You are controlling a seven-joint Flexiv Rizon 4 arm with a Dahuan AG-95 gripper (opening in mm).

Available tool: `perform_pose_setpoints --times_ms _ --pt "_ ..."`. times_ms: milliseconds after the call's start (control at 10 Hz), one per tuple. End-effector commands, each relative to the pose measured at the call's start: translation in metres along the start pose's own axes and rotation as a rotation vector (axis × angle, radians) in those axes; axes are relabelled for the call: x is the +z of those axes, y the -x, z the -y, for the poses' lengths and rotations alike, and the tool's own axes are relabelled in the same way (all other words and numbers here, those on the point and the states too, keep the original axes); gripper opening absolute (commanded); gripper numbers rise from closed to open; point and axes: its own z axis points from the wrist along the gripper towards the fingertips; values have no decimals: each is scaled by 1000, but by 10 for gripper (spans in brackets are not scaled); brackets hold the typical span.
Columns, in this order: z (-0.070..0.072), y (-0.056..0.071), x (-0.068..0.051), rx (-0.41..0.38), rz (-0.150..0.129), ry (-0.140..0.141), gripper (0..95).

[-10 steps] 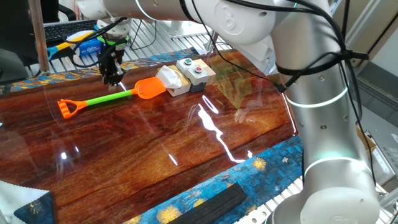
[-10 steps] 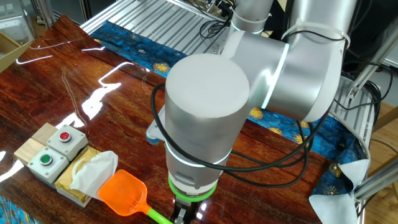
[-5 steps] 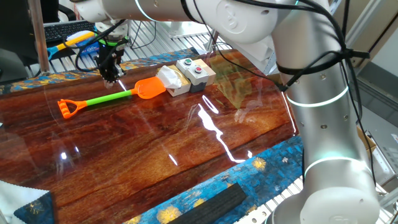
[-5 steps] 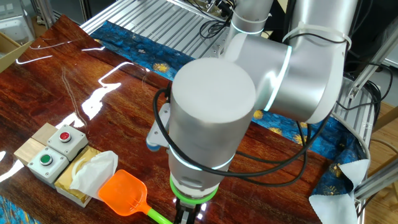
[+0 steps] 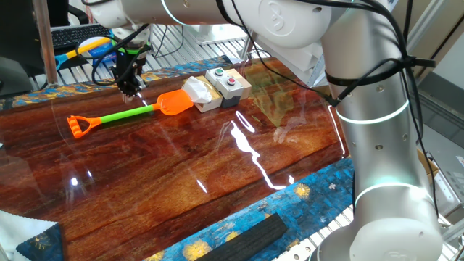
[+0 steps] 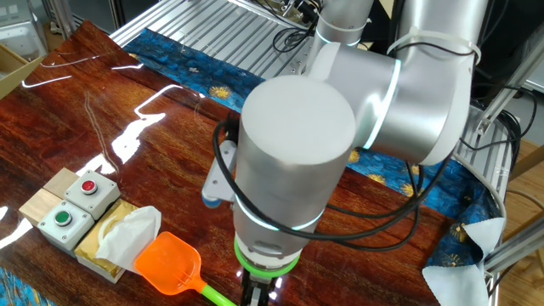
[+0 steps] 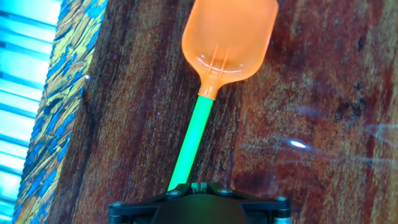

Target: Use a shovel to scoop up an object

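Hovering over the shovel's (image 5: 123, 113) green shaft, clear of it: gripper (image 5: 129, 90), fingers too dark to tell whether parted or closed. Lying flat on the surface (image 5: 217, 174), blade pointing away from the orange handle. Touching the blade tip, just beyond it: the tan tissue box (image 5: 199, 93). Sitting beside that box, farther on: grey button box (image 5: 228, 84).
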Motion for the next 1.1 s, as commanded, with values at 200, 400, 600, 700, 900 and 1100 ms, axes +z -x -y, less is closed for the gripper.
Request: perform_pose_setpoints --times_ms 200,400,600,700,900,1100 --pt "1 0 -1 -26 3 2 0" --pt "1 0 -1 -18 12 -1 0" --pt "1 0 -1 4 11 -4 0" --pt "1 0 -1 6 5 -9 0" --pt "1 0 -1 42 -18 -13 0" --pt "1 0 -1 105 -44 -13 0"
